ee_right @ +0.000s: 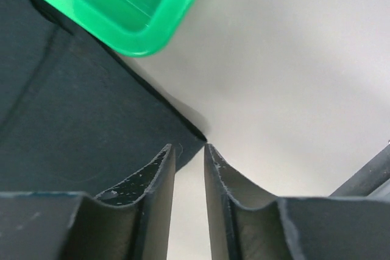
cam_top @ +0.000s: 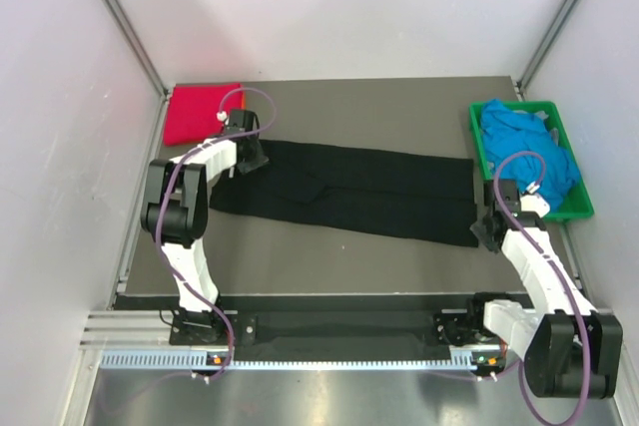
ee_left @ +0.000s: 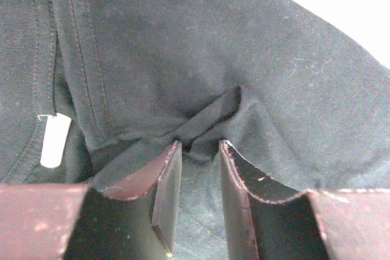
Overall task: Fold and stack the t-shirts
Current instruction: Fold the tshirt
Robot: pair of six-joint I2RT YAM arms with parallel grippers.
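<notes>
Left tool (ee_left: 200, 150) pinching black t-shirt (cam_top: 349, 190) fold | right tool (ee_right: 189, 150) slightly spread at its corner

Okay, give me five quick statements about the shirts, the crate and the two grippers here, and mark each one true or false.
1. The black shirt lies stretched across the table between the two arms. True.
2. The green crate is empty. False: blue shirts are bunched inside it.
3. The red shirt sits at the far left corner. True.
4. The left gripper hangs clear of any cloth. False: a fold of the black shirt sits between its fingers.
5. The right gripper is clamped on the crate rim. False: it is at the black shirt's corner, jaws slightly apart.
</notes>
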